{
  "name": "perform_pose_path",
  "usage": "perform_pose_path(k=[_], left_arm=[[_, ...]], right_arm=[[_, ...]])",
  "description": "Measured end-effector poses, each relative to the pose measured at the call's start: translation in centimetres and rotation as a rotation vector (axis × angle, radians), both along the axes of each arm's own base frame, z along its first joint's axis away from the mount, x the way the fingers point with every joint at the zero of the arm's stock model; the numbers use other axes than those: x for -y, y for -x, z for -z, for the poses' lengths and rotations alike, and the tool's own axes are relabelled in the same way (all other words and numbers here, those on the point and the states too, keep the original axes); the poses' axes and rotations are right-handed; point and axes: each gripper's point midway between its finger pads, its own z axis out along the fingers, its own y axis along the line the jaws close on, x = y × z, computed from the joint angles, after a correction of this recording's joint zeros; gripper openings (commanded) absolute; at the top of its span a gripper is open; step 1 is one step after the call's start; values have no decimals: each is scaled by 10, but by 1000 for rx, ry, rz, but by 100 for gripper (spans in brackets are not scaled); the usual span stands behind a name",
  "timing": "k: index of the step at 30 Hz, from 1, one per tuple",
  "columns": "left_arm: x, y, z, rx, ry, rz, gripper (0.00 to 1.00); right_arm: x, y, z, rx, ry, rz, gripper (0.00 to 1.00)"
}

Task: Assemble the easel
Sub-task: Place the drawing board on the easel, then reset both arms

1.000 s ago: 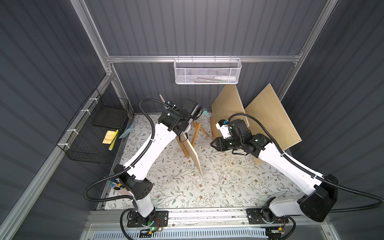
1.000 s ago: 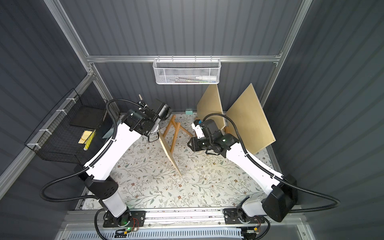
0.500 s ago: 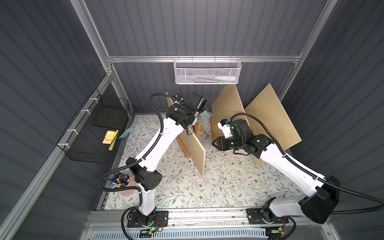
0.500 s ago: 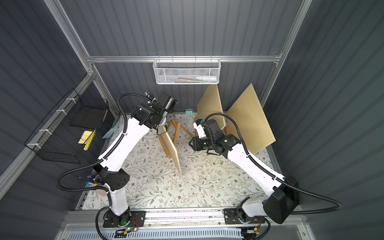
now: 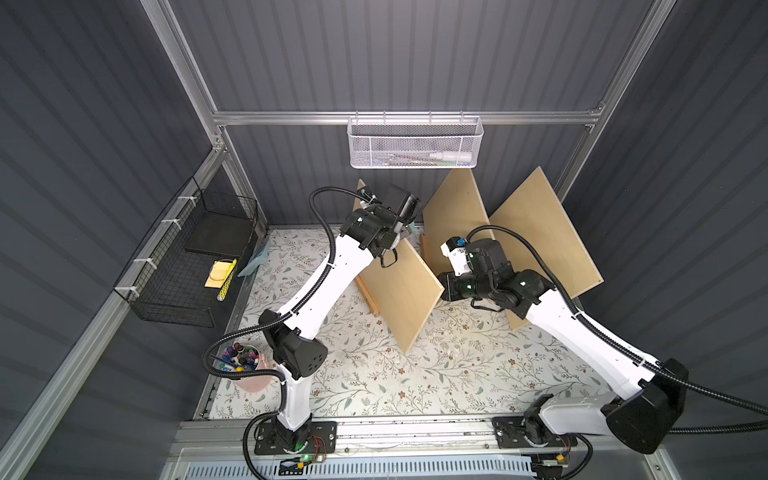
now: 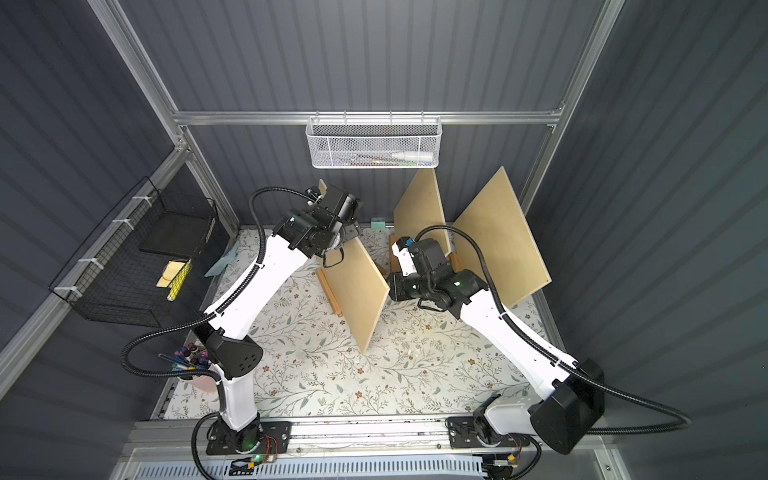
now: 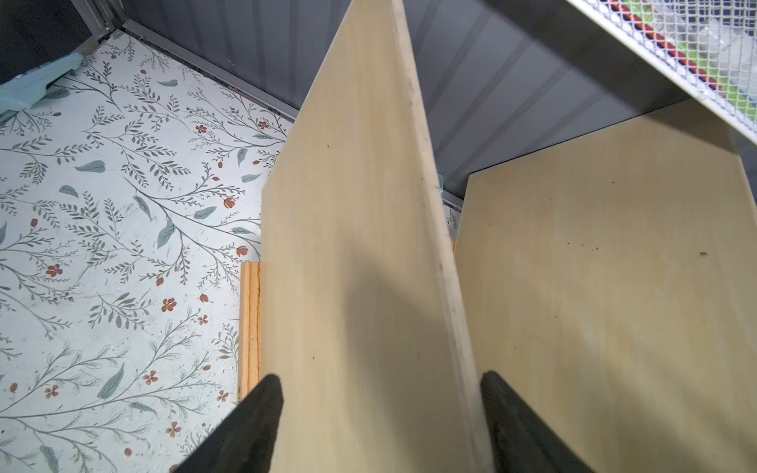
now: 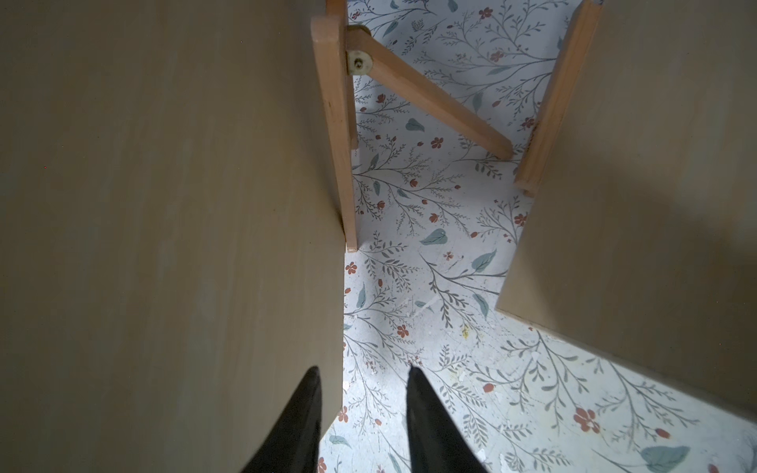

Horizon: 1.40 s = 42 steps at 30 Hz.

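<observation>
The easel (image 5: pixel 368 297) stands on the floral bench (image 5: pixel 457 374), well toward the back wall, and a board (image 5: pixel 401 291) leans tilted on its front; both top views show it that way. The left arm is up over the board's top edge, and look at the left pincer (image 7: pixel 379 381) in the wrist view: spread wide, one black finger (image 7: pixel 254 422) off the board's face, its partner on the far side of the thin edge. It straddles the board, no clamp. Beside that finger a strip of the easel's pale wood pokes out from under the board.

Over to the right arm, coming in from the other side. The right pincer (image 8: pixel 364 372) sits at the board's corner nearest that arm, parted, with the board's side edge running between the fingers. One finger lies across the face and a strip of bench shows before the other, so no squeeze there; whether that first finger touches the wood I can't tell. Past it the right wrist view catches the easel's back, its rear leg (image 8: pixel 430 98) hinged out and planted on the bench.

Spare boards (image 5: pixel 544 232) lean in the back right corner, close behind the right arm. A white mesh basket (image 5: pixel 411 145) hangs on the back rail, a black wire basket (image 5: pixel 187 266) on the left wall, and a pink cup (image 5: pixel 249 380) of pens stands by the left arm's base
</observation>
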Motion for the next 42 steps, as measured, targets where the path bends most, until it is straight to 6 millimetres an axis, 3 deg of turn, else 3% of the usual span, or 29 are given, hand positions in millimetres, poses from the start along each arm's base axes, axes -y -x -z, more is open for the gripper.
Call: perform_pose_path(k=[6, 12, 17, 20, 21, 23, 24, 27, 30, 32, 34, 36, 39, 42], left_arm=[[4, -4, -5, 24, 1, 23, 81], [5, -4, 1, 31, -26, 49, 89], [0, -5, -6, 73, -65, 66, 99], [-20, 6, -12, 119, -122, 57, 99], [-30, 12, -15, 136, -149, 52, 99], [-52, 25, -20, 174, -203, 34, 99], [-64, 32, -24, 194, -232, 22, 99], [-95, 49, -30, 251, -312, -19, 99], [-114, 60, -14, 257, -409, -34, 99], [-121, 60, 10, 222, -481, -42, 99], [-131, 58, 48, 147, -557, -56, 99], [-146, 56, 83, 73, -595, -72, 99], [-187, 57, 127, -15, -618, -143, 99], [-221, 60, 151, -53, -645, -197, 99]], right_arm=[[20, -4, -13, 56, 45, 57, 45], [60, -14, -29, 140, 151, 183, 52], [104, -13, -65, 238, 197, 320, 54], [131, -3, -85, 297, 217, 404, 59], [140, 2, -90, 315, 222, 432, 62], [155, 13, -91, 333, 232, 479, 84], [163, 20, -86, 331, 241, 502, 99], [178, 35, -54, 296, 292, 522, 99], [179, 39, -4, 222, 355, 493, 99], [174, 38, 30, 180, 394, 451, 99], [169, 38, 64, 162, 430, 390, 99], [166, 36, 82, 178, 445, 350, 99], [163, 26, 94, 228, 463, 329, 99], [163, 5, 97, 278, 476, 355, 99]])
